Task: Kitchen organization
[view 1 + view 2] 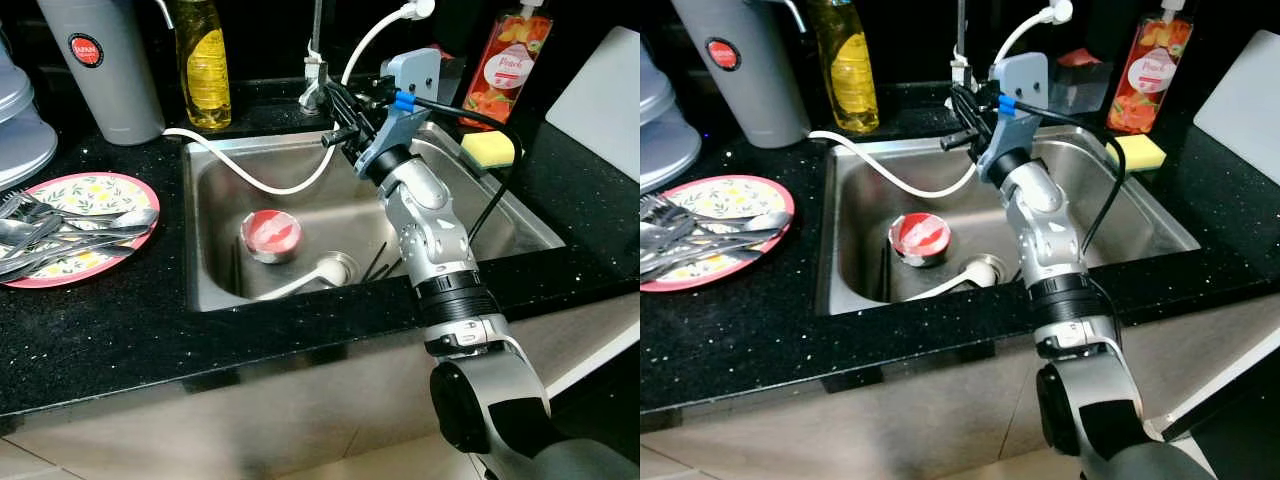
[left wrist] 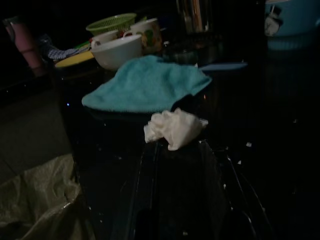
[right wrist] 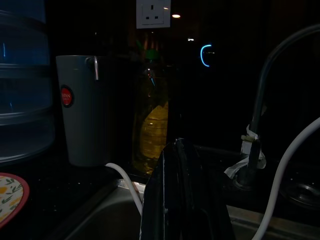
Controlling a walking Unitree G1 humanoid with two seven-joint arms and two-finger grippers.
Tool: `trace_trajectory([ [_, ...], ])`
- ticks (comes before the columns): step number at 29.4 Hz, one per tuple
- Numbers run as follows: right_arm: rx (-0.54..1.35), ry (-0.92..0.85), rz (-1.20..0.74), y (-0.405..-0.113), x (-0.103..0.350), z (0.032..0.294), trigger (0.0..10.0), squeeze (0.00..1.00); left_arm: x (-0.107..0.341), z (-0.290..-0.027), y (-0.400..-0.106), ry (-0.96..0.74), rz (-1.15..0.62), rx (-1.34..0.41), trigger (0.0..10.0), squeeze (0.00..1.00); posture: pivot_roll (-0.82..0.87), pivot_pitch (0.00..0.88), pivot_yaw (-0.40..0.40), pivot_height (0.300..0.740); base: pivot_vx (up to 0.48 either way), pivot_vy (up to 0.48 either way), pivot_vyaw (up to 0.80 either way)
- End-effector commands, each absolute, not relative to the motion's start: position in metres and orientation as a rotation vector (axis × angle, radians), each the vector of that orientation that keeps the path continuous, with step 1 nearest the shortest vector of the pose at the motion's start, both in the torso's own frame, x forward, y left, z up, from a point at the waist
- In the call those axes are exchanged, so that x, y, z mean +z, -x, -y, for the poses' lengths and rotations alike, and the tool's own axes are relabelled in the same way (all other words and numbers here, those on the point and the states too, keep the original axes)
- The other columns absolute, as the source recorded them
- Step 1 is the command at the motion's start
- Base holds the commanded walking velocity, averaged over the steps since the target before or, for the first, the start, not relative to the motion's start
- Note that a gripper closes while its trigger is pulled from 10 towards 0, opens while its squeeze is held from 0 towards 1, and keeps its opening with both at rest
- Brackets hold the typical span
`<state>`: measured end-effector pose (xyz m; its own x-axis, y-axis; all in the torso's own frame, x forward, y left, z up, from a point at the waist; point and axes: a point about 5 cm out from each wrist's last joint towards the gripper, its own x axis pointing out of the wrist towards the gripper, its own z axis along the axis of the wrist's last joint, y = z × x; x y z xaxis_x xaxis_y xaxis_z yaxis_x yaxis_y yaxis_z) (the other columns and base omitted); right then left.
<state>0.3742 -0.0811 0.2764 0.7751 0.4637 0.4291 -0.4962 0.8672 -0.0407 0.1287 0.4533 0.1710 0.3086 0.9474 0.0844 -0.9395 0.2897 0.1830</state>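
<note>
My right arm reaches across the steel sink (image 1: 215, 290), and its gripper (image 1: 338, 118) hangs shut and empty above the back rim, close to the tap's base (image 1: 314, 85). In the right wrist view the two black fingers (image 3: 176, 190) lie pressed together, pointing at a yellow oil bottle (image 3: 152, 127) and a grey jug (image 3: 82, 107). A round red-topped tin (image 1: 271, 234) rests on the sink floor beside the drain (image 1: 337, 268). A white hose (image 1: 250, 178) loops over the sink. The left wrist view is dark, with a crumpled white tissue (image 2: 174, 127) and a teal cloth (image 2: 147, 85) ahead.
A pink floral plate (image 1: 100, 190) piled with cutlery lies left of the sink. A yellow sponge (image 1: 487, 149), a peach soap bottle (image 1: 505, 60) and a white board (image 1: 600, 100) stand at the right. The left wrist view has bowls (image 2: 117, 50) and a green basket (image 2: 110, 22).
</note>
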Motion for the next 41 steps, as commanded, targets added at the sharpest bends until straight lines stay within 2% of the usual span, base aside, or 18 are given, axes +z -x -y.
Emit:
trace_trajectory([
  [1,0.515,-0.085,0.444,-0.374,0.276,0.083,10.0,0.00,0.164,-0.452,-0.138,-0.223,-0.072,1.217,10.0,0.00,0.14,0.000,0.002,0.740,0.000,0.000,0.00],
  [5,0.503,-0.082,0.448,-0.375,0.278,0.086,10.0,0.00,0.156,-0.448,-0.143,-0.214,-0.084,1.201,10.0,0.00,0.13,0.000,0.007,0.740,0.000,0.000,0.00],
  [12,0.496,-0.080,0.447,-0.375,0.277,0.088,10.0,0.00,0.181,-0.464,-0.132,-0.232,0.012,1.251,10.0,0.00,0.13,0.000,0.002,0.740,0.000,0.000,0.00],
  [23,0.502,-0.085,0.448,-0.375,0.277,0.086,10.0,0.00,0.180,-0.473,-0.128,-0.307,-0.018,1.272,10.0,0.00,0.13,0.000,0.005,0.740,0.000,0.000,0.00],
  [41,0.505,-0.089,0.441,-0.374,0.275,0.085,10.0,0.00,0.172,-0.486,-0.111,-0.259,-0.032,1.339,10.0,0.00,0.14,0.000,-0.003,0.740,0.000,0.000,0.00],
])
